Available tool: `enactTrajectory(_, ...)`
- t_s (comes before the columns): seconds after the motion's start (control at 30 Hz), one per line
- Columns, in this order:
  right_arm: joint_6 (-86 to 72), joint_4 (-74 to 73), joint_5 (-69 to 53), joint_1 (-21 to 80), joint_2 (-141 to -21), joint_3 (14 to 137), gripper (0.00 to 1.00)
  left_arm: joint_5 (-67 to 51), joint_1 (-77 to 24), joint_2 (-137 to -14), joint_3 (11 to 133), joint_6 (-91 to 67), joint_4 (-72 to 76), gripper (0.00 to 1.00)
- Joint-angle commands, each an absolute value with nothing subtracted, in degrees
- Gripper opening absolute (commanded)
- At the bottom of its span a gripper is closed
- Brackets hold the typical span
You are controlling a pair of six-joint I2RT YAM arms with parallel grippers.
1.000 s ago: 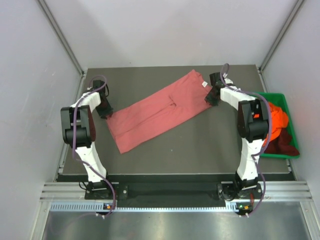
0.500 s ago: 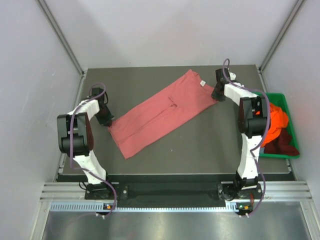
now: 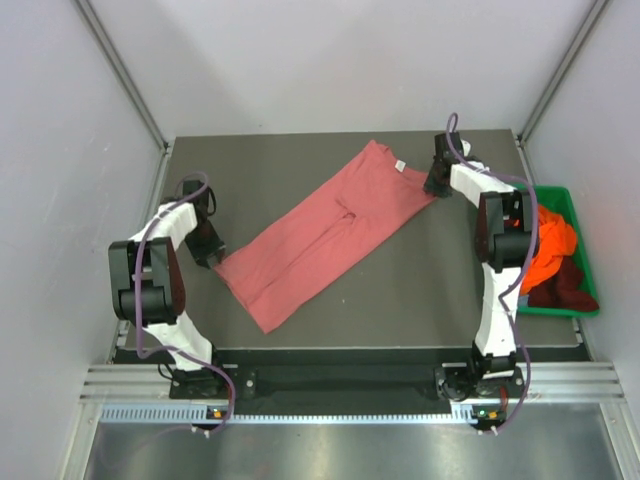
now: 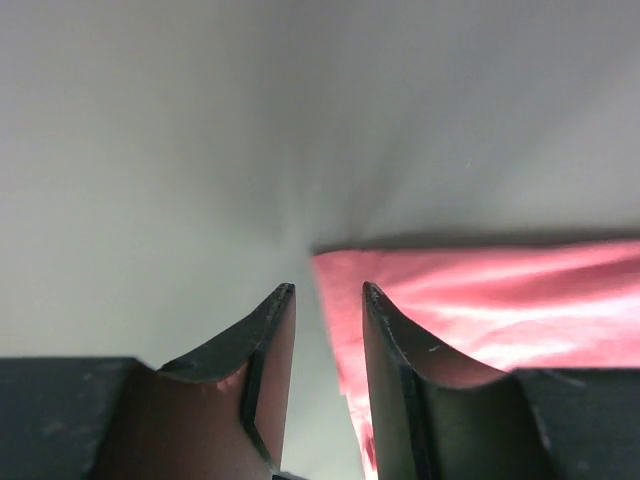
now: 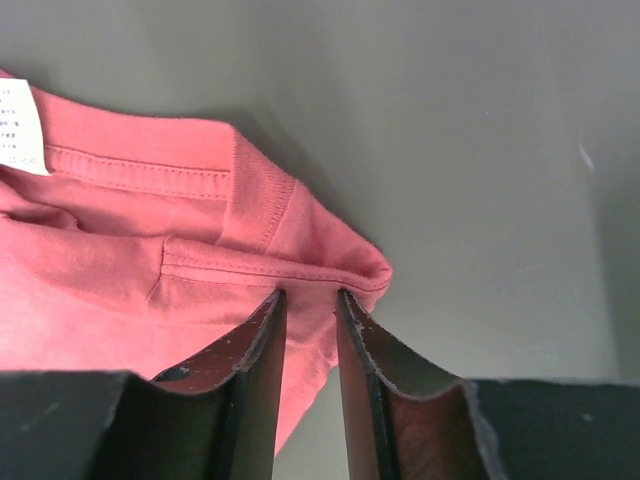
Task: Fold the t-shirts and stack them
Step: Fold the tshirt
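Where salmon-pink shirt (image 3: 325, 235) lies, green bin (image 3: 552, 191) rightward

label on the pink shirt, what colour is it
White with small dark print; the label on the shirt shows best in the right wrist view.

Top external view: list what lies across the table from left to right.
left tool → salmon-pink t-shirt → right tool → green bin

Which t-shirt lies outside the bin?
The salmon-pink cotton t-shirt, stretched diagonally across the dark table; the bright orange shirt and dark maroon shirt sit bunched in the green plastic bin.
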State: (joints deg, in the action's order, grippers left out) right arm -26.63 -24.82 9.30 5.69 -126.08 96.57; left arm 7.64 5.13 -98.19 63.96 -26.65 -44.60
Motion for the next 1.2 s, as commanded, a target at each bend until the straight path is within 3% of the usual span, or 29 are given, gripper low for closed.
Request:
enactTrajectory(0.0, -26.5, -24.6, 7.3, 4.7, -123.4, 97.7, 0.29, 14.1, 5.5, -98.5, 73.3, -26.5, -50.0, 0.38)
enactTrajectory(0.13, -30.7, -28.1, 7.4, 4.6, -118.4, 96.2, 0.32, 12.0, 3.5, -96.9, 78.4, -27.2, -48.3, 0.40)
enactTrajectory(0.43, -45.1, -26.2, 8.3, 8.9, -112.6, 87.6, 0.33, -11.3, -5.5, -100.3, 79.1, -24.5, -37.1, 0.43)
enactTrajectory(0.7, -51.3, -22.5, 13.4, 14.2, -113.6, 88.1, 0.33, -2.1, -5.6, -106.8, 79.8, -25.7, -40.9, 0.43)
enactTrajectory(0.77, -53.8, -23.8, 15.5, 15.0, -115.6, 89.1, 0.33, -0.5, -5.1, -107.0, 78.9, -26.5, -40.7, 0.47)
enactTrajectory(0.97, -57.6, -33.6, 18.4, 16.9, -125.1, 99.1, 0.33, 10.5, -3.3, -106.7, 77.2, -26.8, -41.7, 0.50)
enactTrajectory(1.17, -52.9, -35.2, 20.0, 17.3, -130.7, 105.6, 0.32, 10.1, -1.8, -105.9, 71.6, -26.8, -40.9, 0.50)
